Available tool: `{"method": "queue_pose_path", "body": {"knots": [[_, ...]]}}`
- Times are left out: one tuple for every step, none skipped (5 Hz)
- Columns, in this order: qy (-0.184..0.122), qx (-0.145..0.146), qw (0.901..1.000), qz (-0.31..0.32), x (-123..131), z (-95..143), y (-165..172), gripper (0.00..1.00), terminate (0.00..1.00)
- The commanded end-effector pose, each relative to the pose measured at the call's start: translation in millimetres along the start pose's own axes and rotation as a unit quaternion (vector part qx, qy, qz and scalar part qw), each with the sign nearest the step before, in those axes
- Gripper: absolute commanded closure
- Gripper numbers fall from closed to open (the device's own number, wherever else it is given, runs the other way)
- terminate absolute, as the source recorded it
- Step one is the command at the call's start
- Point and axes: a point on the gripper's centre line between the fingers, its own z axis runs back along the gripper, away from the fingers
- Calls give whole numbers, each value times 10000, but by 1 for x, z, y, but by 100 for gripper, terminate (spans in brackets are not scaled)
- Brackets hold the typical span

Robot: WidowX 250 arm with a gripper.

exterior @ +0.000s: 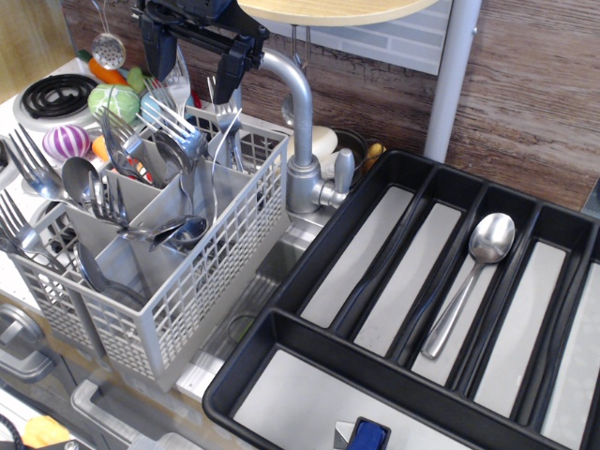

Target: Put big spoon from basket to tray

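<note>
The light grey lattice basket [217,270] stands at the left, full of upright forks and spoons. My black gripper [192,80] hovers over its back compartments with the jaws wide apart. An upright silver fork head [178,80] shows between the fingers, and I cannot tell whether either finger touches it. Spoons lean in the front compartments. The black tray [281,323] fills the right side. One long silver spoon [466,286] lies in a middle compartment, bowl to the back.
A metal faucet [300,141] rises between basket and tray over a sink. A stove burner [56,94] and toy vegetables [67,142] sit at the far left. A blue object [370,434] lies in the tray's front compartment. A round wooden shelf [328,9] hangs overhead.
</note>
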Motion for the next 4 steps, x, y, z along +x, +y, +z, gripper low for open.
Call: {"method": "queue_pose_path", "body": {"knots": [[0,0,10000,0,0,0,0,0,0],[127,369,9933,1089,-9,0,-1,0,0],[-133,514,9792,1958,-19,-5,0,0,0],[-558,633,9534,2898,-31,-14,0,0,0]]}}
